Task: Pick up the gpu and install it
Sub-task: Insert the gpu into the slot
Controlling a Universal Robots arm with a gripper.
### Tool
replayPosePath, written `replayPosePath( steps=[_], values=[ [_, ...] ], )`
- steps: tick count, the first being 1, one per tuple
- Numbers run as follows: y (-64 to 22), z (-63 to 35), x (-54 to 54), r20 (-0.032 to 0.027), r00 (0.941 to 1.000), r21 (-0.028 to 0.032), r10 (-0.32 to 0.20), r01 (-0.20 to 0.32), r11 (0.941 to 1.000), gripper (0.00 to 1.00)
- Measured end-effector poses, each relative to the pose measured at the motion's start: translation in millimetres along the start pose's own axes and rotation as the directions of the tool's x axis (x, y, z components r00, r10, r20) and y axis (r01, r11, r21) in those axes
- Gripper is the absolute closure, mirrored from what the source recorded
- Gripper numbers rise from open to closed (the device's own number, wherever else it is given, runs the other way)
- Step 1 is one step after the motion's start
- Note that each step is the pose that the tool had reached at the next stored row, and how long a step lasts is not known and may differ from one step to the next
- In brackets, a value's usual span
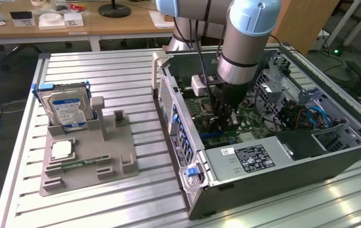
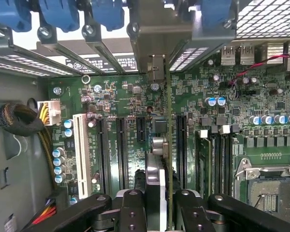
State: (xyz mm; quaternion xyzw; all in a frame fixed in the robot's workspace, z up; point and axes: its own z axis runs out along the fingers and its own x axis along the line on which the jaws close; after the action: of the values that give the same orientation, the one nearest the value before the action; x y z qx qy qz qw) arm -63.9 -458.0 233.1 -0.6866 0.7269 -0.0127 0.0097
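While the claw (image 2: 159, 212) is clamping its black jointed fingers on the gpu (image 2: 159, 140), the thin green card is hanging edge-on just above the motherboard (image 2: 121, 96), right beside the long dark slots (image 2: 181, 145). Seating it well, I judge, is asking for the card's edge running dead parallel over one slot and its silver bracket lining up with the rear bays, then straight, even pressure with no tilt. Farther off, the grey sheet-metal case (image 1: 282, 166) is lying open on the ribbed aluminium worktop (image 1: 104, 66).
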Motion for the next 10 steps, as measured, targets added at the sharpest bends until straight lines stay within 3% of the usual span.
replayPosePath(
  steps=[10],
  values=[
    [0.1, 2.5, -0.1, 0.0001, 1.0000, -0.0002, 0.000, 0.000, 1.0000, 0.72]
  ],
)
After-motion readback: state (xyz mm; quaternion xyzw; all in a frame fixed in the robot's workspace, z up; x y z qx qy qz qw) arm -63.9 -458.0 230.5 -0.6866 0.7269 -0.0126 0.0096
